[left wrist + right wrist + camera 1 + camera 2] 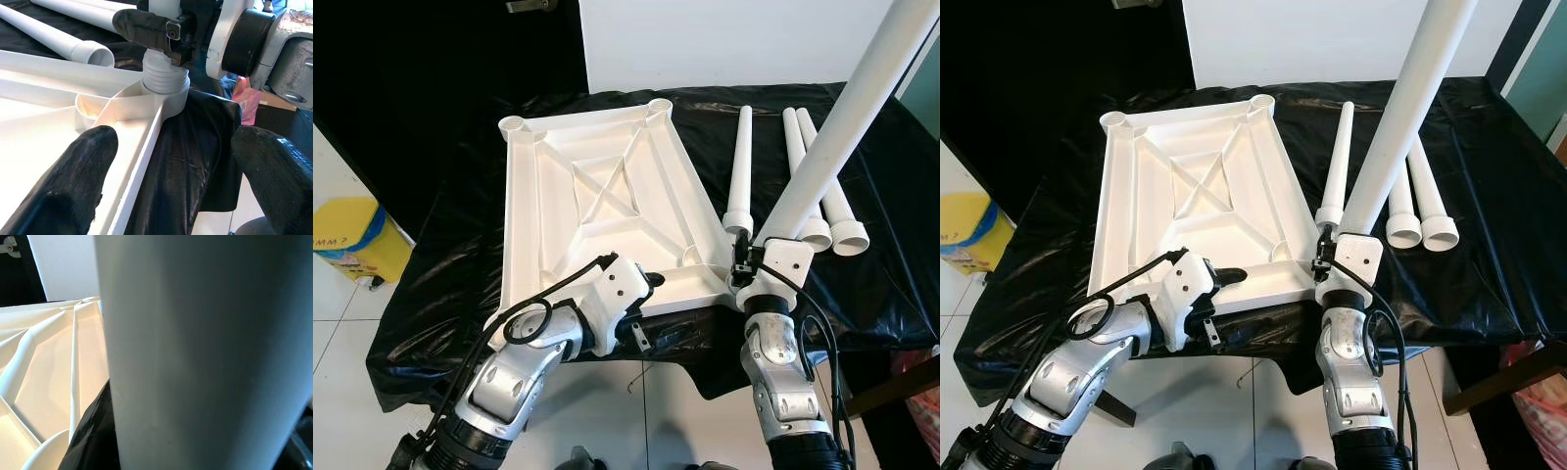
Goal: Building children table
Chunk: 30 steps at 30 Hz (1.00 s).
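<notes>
The white plastic tabletop (607,196) lies upside down on the black-covered table. A long white leg (842,127) stands tilted in the near right corner socket (166,98), its threaded end (165,78) partly in. My right gripper (741,257) is shut on that leg just above the threads. My left gripper (1229,277) is open at the tabletop's near edge, one finger (78,181) over the inside of the tabletop and the other finger (274,171) off its edge. Three loose legs (1337,162) (1400,196) (1430,196) lie on the table to the right.
A black plastic sheet (460,264) drapes over the table's front edge. A yellow bin (352,240) stands on the tiled floor at the left. A white board (724,44) leans behind the table. Something pink (920,411) sits low at the right.
</notes>
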Available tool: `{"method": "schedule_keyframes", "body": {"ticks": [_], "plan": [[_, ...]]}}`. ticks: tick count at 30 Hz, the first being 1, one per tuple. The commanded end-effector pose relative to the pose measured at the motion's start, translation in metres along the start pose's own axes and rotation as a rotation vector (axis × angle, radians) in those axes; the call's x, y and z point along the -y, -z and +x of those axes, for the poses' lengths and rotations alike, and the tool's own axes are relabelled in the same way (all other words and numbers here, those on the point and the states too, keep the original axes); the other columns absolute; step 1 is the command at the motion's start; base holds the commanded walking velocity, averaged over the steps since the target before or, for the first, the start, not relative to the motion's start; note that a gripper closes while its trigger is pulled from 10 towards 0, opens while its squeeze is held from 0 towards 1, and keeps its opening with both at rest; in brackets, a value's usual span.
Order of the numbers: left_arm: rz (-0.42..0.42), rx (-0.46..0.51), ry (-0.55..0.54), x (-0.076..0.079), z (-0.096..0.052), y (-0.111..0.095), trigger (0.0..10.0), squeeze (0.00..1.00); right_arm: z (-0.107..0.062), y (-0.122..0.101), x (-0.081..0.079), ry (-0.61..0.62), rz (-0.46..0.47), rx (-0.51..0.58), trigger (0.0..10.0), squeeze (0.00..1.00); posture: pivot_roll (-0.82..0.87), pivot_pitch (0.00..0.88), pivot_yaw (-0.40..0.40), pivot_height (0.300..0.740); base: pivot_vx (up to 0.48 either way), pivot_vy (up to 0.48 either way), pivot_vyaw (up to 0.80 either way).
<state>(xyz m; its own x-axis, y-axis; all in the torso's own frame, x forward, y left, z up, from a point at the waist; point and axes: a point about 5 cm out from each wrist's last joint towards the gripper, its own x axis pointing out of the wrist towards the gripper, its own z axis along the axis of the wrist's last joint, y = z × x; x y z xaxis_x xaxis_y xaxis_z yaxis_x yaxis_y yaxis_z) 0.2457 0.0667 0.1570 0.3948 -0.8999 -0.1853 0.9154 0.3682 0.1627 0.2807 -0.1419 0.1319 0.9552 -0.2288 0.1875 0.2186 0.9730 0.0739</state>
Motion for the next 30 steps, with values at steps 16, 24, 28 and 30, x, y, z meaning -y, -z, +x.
{"method": "schedule_keyframes", "body": {"ticks": [16, 24, 28, 30], "plan": [[0.0, -0.016, -0.02, 0.0, 0.002, 0.002, 10.0, 0.0, 0.001, -0.033, 0.005, -0.007, -0.022, 0.145, 10.0, 0.0, 0.0, 0.089, 0.028, 0.74, 0.0, 0.0, 0.0], [-0.001, -0.017, -0.022, 0.0, 0.001, 0.002, 10.0, 0.0, -0.004, -0.005, 0.01, 0.005, -0.015, 0.017, 10.0, 0.0, 0.0, 0.092, 0.028, 0.74, 0.0, 0.0, 0.0], [0.0, -0.018, -0.021, 0.0, 0.001, 0.002, 10.0, 0.0, -0.005, -0.002, 0.009, -0.001, -0.017, 0.001, 10.0, 0.0, 0.0, 0.093, 0.03, 0.74, 0.0, 0.0, 0.0], [0.0, -0.019, -0.021, 0.0, 0.001, 0.002, 10.0, 0.0, -0.005, -0.002, 0.007, -0.017, -0.015, 0.004, 10.0, 0.0, 0.0, 0.094, 0.031, 0.74, 0.0, 0.0, 0.0]]}}
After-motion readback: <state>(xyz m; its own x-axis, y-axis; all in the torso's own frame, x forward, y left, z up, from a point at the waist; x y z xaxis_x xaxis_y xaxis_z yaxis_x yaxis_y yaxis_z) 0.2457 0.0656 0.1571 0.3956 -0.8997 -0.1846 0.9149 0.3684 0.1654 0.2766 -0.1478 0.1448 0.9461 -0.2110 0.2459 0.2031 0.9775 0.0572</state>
